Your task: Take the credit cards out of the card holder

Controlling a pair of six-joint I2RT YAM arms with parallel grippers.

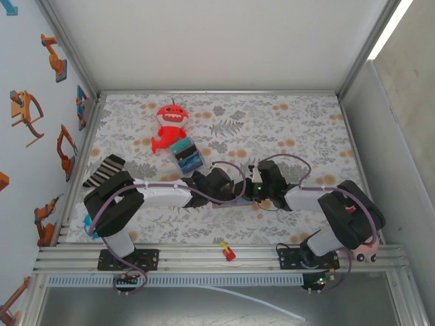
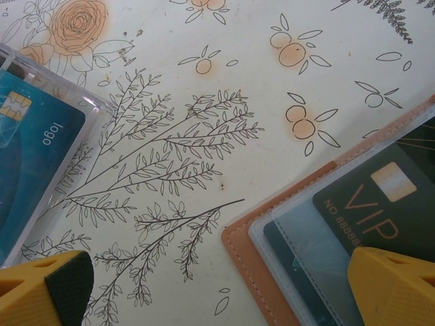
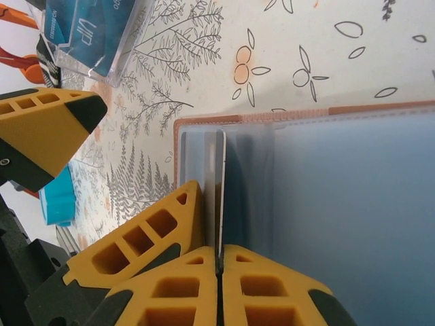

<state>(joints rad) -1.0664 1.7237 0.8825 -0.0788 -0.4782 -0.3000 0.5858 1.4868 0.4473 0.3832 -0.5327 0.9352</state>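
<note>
You see the card holder lying open on the floral cloth, tan-edged, with a dark VIP card in its clear sleeve.

A red plush toy with a toothy grin lies on the floral tablecloth toward the far left. A clear plastic case with blue contents touches its near side. A black-and-white striped object sits near the cloth's left edge. A small red-and-yellow item rests on the aluminium rail. Orange robot-arm stickers dot the left wall.
</note>
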